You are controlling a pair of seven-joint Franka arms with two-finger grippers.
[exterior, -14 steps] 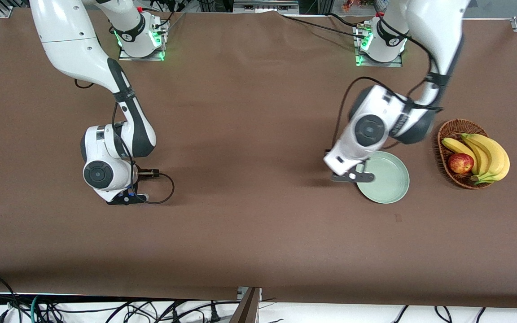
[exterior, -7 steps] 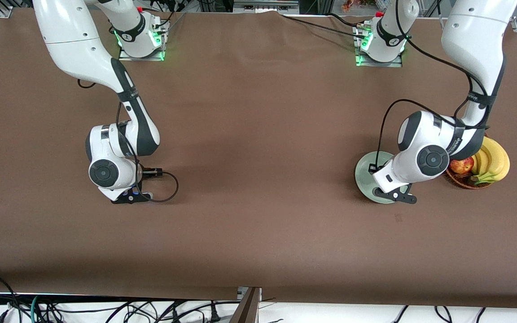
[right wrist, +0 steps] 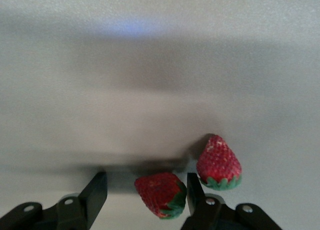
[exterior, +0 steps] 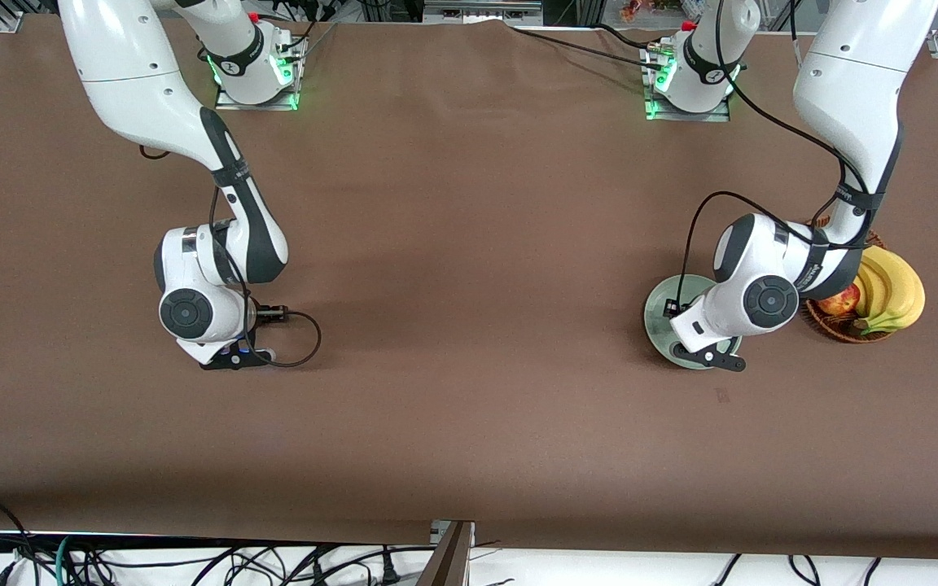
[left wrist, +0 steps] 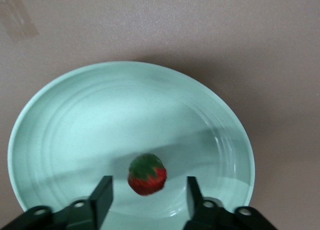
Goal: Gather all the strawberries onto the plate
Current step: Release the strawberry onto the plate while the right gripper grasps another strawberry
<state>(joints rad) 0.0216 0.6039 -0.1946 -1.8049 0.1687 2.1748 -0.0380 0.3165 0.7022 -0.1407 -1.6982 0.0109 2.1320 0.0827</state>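
Strawberries numbered three: one (left wrist: 147, 174) lay in the mint plate (left wrist: 60, 104), between the parted, empty fingers of the left gripper (left wrist: 148, 192), cap turned up. Two lay on the brown table (exterior: 469, 268) under the right gripper (right wrist: 145, 192), whose spread fingers straddled one strawberry (right wrist: 161, 194) without gripping it, its long axis running roughly ten to four, cap at four. Its neighbour (right wrist: 218, 163) stood tip at twelve, just beside one finger. Closing would likely leave that berry alone.
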